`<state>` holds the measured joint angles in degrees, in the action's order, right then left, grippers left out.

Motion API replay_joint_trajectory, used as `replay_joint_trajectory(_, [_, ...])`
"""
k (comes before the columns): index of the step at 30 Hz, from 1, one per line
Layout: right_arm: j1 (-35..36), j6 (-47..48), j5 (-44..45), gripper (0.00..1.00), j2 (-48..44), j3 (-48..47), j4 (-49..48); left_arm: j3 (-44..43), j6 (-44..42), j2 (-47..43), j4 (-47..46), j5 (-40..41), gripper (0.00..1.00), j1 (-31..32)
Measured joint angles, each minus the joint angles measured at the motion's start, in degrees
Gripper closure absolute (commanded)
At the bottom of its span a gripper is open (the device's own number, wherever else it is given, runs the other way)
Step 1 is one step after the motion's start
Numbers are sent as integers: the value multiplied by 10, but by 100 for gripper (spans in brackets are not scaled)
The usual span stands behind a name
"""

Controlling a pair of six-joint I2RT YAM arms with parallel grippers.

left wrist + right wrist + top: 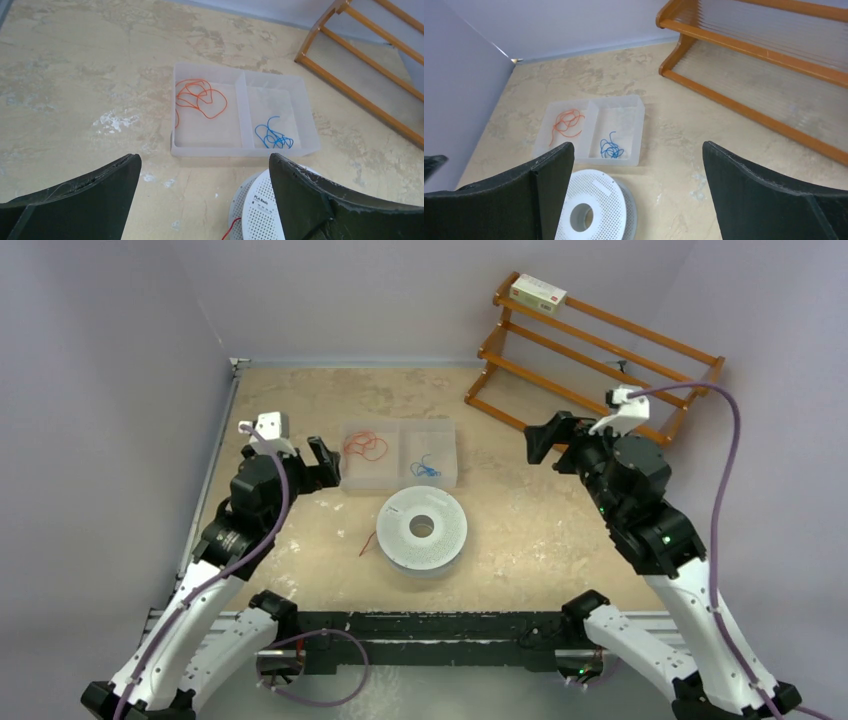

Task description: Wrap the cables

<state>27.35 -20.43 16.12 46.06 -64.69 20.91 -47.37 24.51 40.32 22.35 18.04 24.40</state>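
Note:
Red-orange cables lie curled in the left compartment of a clear tray. A blue cable lies in the right compartment. A white perforated spool lies flat in front of the tray, with a short red strand at its left edge. My left gripper is open and empty, left of the tray. My right gripper is open and empty, right of the tray. The left wrist view shows the orange cables, blue cable, spool and open gripper. The right wrist view shows them too, the orange cables, the blue cable, the spool and the open gripper.
A wooden shelf rack stands at the back right, behind the right gripper, with a small box on its top rail. Purple-grey walls close in the table at the left and back.

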Motion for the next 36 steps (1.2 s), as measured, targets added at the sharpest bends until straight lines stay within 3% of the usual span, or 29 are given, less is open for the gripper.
replay_joint_trajectory(12, [0, -61, 16, 1, -35, 15, 83, -11, 14, 23, 52, -59, 3, 0])
replay_joint_trajectory(22, [0, -24, -90, 2, -82, 109, 55, -19, 32, 33, 76, -105, 5, 0])
replay_joint_trajectory(33, [0, -41, -209, 6, -24, 196, -14, -19, 45, 78, 95, -115, 7, 0])
replay_joint_trajectory(36, [0, -57, -234, 7, -6, 222, -35, -20, 49, 109, 97, -98, 12, 0])
